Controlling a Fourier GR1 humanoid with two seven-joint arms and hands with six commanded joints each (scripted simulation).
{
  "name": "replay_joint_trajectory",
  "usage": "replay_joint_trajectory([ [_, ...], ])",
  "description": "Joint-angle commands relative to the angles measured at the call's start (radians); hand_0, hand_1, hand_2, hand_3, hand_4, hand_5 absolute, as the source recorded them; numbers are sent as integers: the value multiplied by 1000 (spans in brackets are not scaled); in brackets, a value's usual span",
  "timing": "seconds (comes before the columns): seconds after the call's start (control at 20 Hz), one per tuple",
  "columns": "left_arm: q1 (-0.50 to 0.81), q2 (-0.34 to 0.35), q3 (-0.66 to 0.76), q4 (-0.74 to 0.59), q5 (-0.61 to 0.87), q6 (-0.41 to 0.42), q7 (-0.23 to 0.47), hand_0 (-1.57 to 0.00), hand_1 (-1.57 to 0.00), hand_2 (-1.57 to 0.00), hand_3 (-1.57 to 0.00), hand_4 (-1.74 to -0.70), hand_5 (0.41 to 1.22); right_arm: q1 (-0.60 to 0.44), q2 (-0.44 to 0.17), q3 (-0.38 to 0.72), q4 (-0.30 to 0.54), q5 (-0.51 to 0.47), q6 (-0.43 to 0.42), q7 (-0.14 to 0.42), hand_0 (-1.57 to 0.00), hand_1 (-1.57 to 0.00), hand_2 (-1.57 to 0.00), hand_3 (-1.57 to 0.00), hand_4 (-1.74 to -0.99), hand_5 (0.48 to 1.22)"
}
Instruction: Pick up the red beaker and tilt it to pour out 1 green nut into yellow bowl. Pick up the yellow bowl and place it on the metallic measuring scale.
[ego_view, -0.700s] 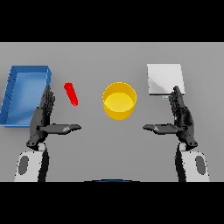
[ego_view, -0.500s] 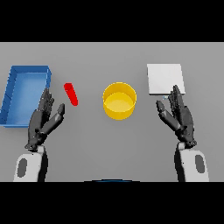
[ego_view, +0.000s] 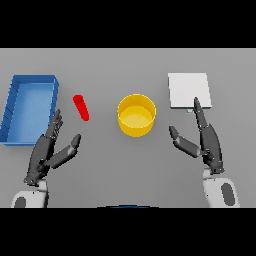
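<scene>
My left hand (ego_view: 46, 152) hung over the grey table (ego_view: 125, 165) with its fingers straight and spread, thumb angled out toward the middle, holding nothing. It sat just in front of the blue tray (ego_view: 29, 106), near that tray's right front corner. The red beaker (ego_view: 81, 107) stood upright on the table, just right of the tray and a little beyond my left fingertips, not touched by them. The yellow bowl (ego_view: 136, 115) stood upright at the centre, well apart from both hands. My right hand (ego_view: 205, 142) was also open and empty, fingers extended, the longest one reaching to the near edge of the metallic measuring scale (ego_view: 188, 90), which lay flat right of the bowl.
</scene>
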Motion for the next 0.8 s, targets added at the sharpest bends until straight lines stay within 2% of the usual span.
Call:
replay_joint_trajectory([
  [0.0,-11,1,-1,20,-7,0,16,1,1,1,1,-1137,650,1,4,5,0,2,1,-7,1,1,1,1,-1131,607],
  [0.1,-32,1,6,46,-4,-2,5,1,1,1,1,-1136,648,12,2,6,-10,-19,20,-34,1,1,1,1,-1163,624],
  [0.15,-79,-5,12,89,-7,2,34,1,1,1,1,-1137,647,11,4,5,0,-30,32,-25,1,1,1,1,-1180,627],
  [0.25,-127,-5,34,163,1,1,36,1,1,1,1,-1158,645,2,3,-7,-2,-49,37,-9,1,1,1,1,-1197,627],
  [0.55,-299,7,88,397,6,-11,-37,1,1,1,1,-1178,637,7,18,-4,13,-60,42,-36,1,1,1,1,-1229,626],
  [0.75,-416,1,103,519,-8,-4,-65,1,1,1,1,-1197,646,4,6,-7,18,-52,42,-40,1,1,1,1,-1218,626],
])
